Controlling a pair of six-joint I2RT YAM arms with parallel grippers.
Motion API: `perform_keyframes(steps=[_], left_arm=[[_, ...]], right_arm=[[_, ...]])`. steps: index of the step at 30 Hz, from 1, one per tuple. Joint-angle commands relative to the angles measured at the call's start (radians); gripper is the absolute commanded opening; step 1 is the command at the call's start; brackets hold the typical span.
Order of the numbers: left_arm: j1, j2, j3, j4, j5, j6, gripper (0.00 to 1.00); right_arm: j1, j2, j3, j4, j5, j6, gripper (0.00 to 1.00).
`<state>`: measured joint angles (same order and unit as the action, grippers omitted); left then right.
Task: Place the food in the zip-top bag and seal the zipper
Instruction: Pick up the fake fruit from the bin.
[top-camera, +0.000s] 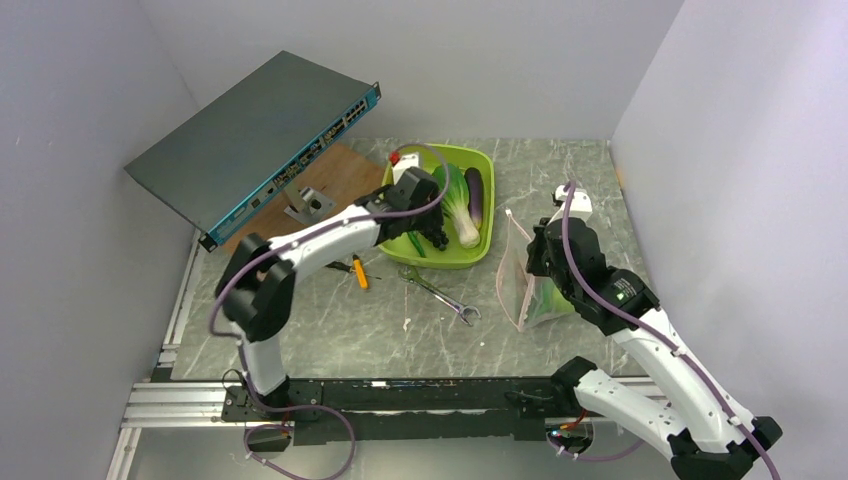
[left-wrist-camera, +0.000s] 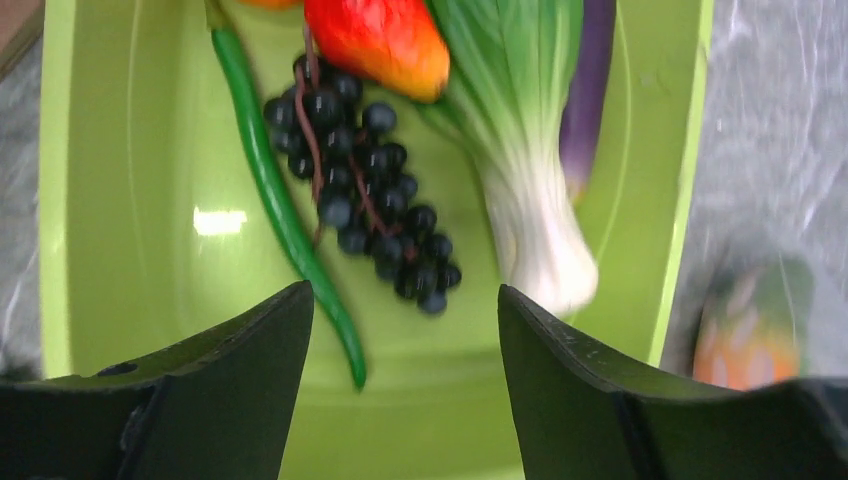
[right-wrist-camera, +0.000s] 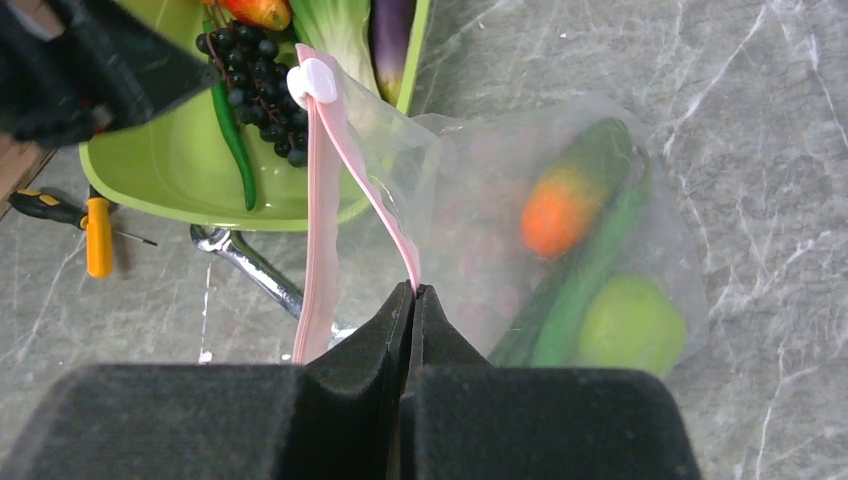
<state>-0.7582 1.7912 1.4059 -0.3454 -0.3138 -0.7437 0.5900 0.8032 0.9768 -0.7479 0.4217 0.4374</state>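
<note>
Over the lime-green tub, the left claw is held wide open, with nothing between its fingers. Right below it the dark purple grapes are seen on the tub floor, with a thin green pod laid along one side of them and the bok choy along the other. The purple eggplant is tucked beside the bok choy, and a red-orange fruit is cut off at the top edge.

Across on the right of the bench, the zip-top bag is held by its mouth. The right claw is clamped tight on the pale pink zipper. The mouth is parted: the two pink strips are spread apart near the claw and meet at the white slider.

Through the clear plastic a round green fruit, an orange piece and a long dark-green cucumber are made out, bunched together. The bag is placed just beside the tub. A silver wrench and an orange-handled tool are left on the bench nearby.
</note>
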Motion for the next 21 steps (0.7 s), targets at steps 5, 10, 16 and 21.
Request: perform_keyframes(steps=[5,10,16,21], left_arm=[[0.041,0.224,0.274,0.04,-0.076,-0.131,0.64],[0.053,0.315,0.353,0.047,-0.093,-0.208,0.65],[0.073,0.382,0.393,0.035,-0.125,-0.318,0.66],[0.099,0.419,0.386,0.084,-0.121,-0.389,0.65]], right_arm=[[0.003,0.009,0.039,0.001,0.037,-0.017,0.0],[0.004,-0.001,0.033,-0.001,0.04,-0.02,0.0],[0.002,-0.012,0.021,-0.014,0.067,-0.017,0.0],[0.004,-0.019,0.01,-0.013,0.073,-0.021,0.0]])
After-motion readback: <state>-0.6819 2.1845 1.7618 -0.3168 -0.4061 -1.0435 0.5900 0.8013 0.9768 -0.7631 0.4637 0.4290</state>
